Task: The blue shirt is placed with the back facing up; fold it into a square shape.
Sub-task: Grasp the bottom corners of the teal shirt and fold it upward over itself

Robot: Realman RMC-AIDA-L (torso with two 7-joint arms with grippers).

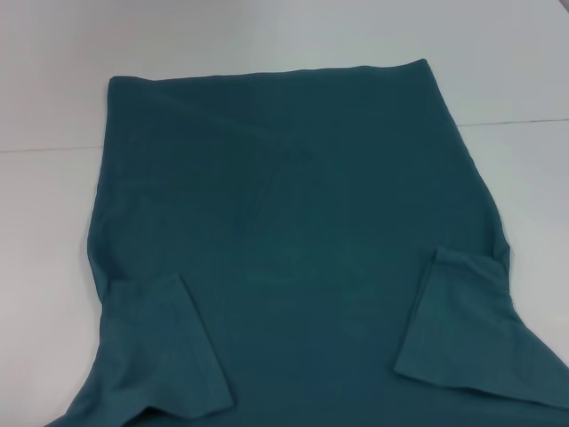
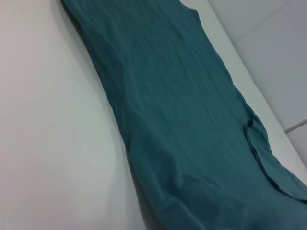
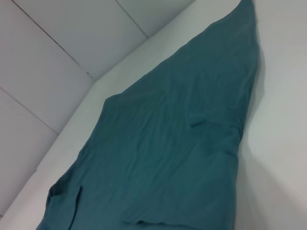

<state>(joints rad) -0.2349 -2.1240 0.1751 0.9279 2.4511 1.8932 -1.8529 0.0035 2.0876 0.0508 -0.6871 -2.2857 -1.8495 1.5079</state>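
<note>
The white table (image 1: 53,222) is covered across most of its middle by the blue shirt (image 1: 293,231), laid flat with the hem at the far edge and the shoulders toward the robot. Both short sleeves are folded inward onto the body: left sleeve (image 1: 164,351) and right sleeve (image 1: 462,325), each lying flat on the fabric near its side seam. No claw is seen in any view, but both are nearly closed.
</note>
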